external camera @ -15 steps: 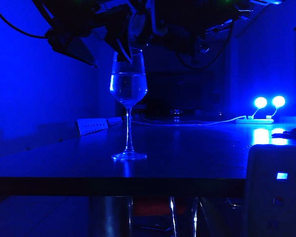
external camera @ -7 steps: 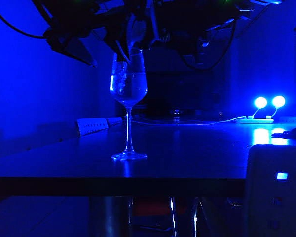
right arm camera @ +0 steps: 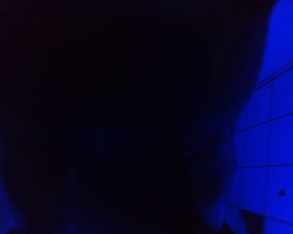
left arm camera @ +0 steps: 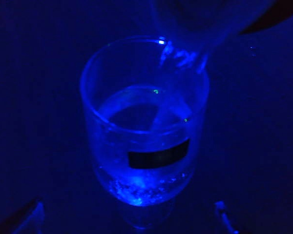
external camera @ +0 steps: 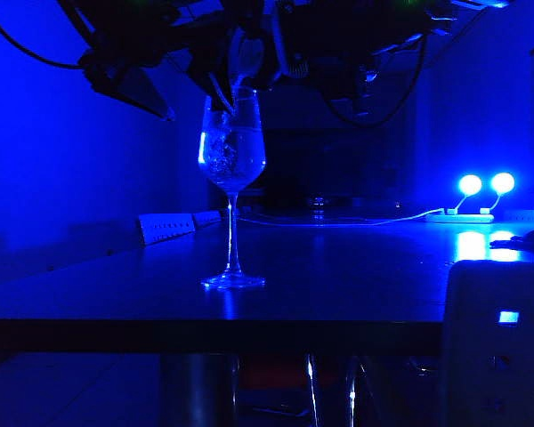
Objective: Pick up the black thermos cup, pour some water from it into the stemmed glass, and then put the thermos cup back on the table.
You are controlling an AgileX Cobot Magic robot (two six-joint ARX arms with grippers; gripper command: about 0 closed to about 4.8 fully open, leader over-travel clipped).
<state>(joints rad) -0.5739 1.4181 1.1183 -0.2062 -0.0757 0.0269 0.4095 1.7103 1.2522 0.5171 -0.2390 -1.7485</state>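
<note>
The stemmed glass stands upright on the dark table, left of centre, its bowl about half full. In the left wrist view the glass is seen from above, with a dark sticker on its side. The black thermos cup hangs tilted over the rim, and a thin stream of water falls from its mouth into the bowl. A dark body, the thermos cup, fills the right wrist view, and my right gripper is shut on it. My left gripper stays open, its fingertips wide on either side of the glass.
A chair back with a small lit square hole stands at the front right. Two bright lamps on a white strip glow at the back right. Chair backs with small holes show at the back left, and a white cable runs along the far edge.
The thermos cup has tipped further over the rim. The water in the glass was still; now a stream falls in and it churns with bubbles. The left gripper has not moved.
</note>
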